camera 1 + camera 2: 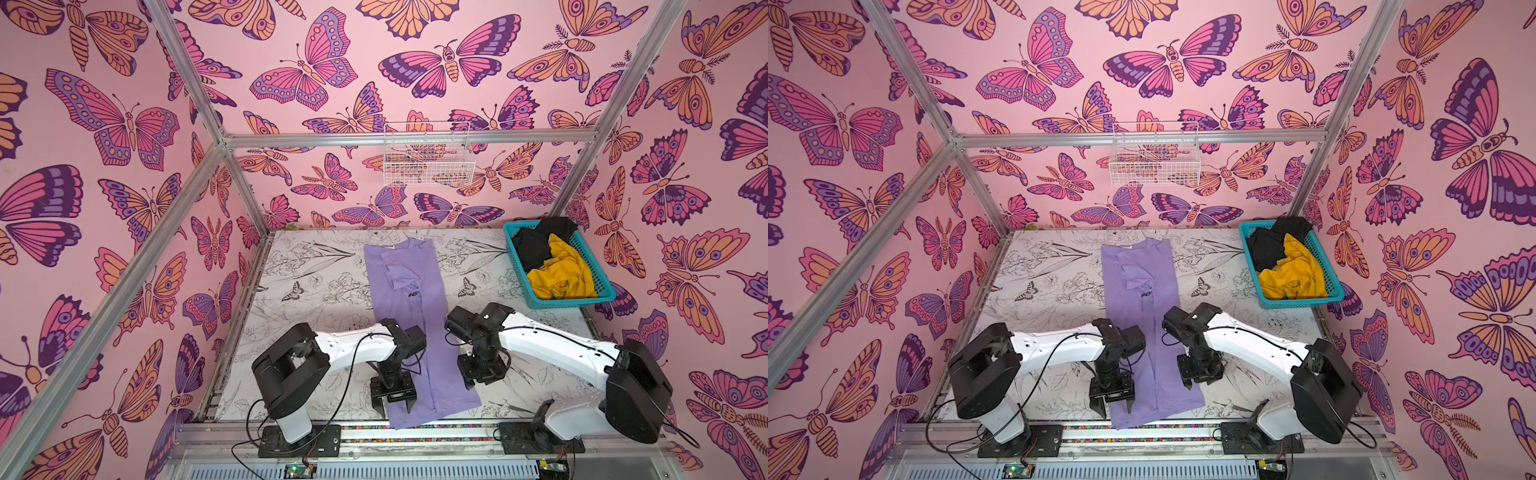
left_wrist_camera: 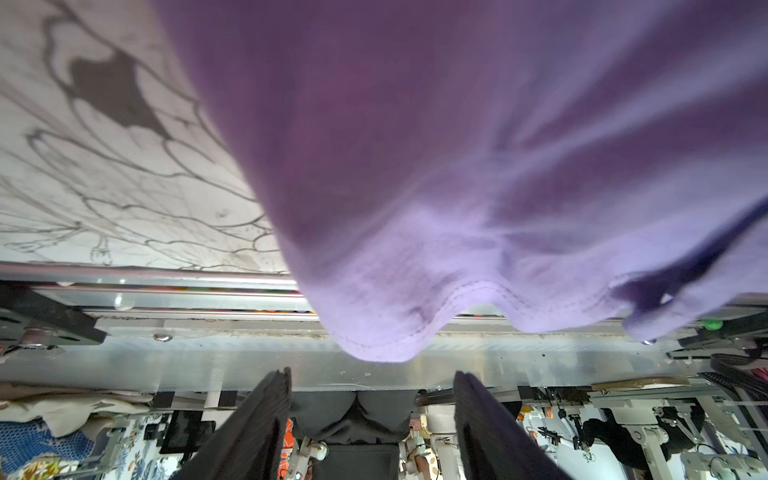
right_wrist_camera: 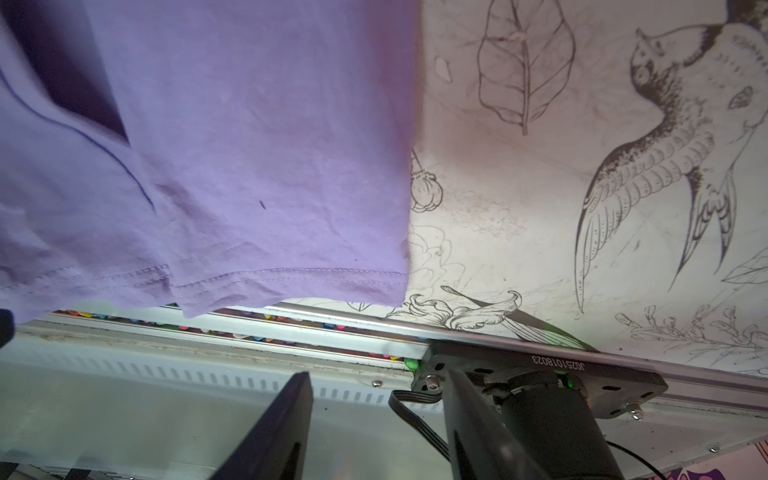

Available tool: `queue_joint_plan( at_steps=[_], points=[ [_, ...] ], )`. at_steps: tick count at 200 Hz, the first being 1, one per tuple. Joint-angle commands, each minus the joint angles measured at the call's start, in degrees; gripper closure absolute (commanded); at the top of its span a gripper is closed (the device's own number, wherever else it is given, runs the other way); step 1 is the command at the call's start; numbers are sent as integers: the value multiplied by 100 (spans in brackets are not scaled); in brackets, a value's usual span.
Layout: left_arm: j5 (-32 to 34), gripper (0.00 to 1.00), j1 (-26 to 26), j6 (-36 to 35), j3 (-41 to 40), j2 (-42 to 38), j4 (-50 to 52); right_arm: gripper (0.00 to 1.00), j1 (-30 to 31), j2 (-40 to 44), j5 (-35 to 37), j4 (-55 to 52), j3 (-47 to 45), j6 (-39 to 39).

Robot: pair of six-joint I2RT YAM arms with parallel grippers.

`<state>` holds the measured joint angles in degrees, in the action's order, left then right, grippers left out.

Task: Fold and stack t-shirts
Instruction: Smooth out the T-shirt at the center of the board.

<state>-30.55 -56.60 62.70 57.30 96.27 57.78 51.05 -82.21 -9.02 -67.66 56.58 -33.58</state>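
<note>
Floral table (image 1: 316, 266), butterfly walls (image 1: 374, 83), teal basket (image 1: 569, 303) beside lavender t-shirt (image 1: 407, 299) holds black t-shirt (image 1: 532, 245), yellow t-shirt (image 1: 561, 274), left gripper (image 2: 372, 374), right gripper (image 3: 378, 374) by the lavender hem, both agape, empty

The purple shirt (image 1: 415, 316) lies long and flat, sides folded in. The yellow shirt (image 1: 561, 278) and black shirt (image 1: 530, 245) sit crumpled in the basket (image 1: 569, 302).

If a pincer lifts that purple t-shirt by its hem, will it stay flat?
Probably not: its hem ripples past the edge of the table, so the lavender t-shirt looks floppy. Thin, wrinkled cloth suggests it is light and would bunch if pushed.
</note>
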Motion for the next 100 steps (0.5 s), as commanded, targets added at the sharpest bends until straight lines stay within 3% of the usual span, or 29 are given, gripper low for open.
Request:
queue_joint_plan(
  at_steps=[1,56,100],
  points=[
    [-132,34,63,263,-453,-190,-178,43,36,-43,38,-236,190,113],
    [-384,41,70,202,-905,83,-1048,43,35,173,130,-461,333,4],
    [-173,45,68,-138,-712,20,-1187,43,31,294,107,-512,340,-130]
  ],
)
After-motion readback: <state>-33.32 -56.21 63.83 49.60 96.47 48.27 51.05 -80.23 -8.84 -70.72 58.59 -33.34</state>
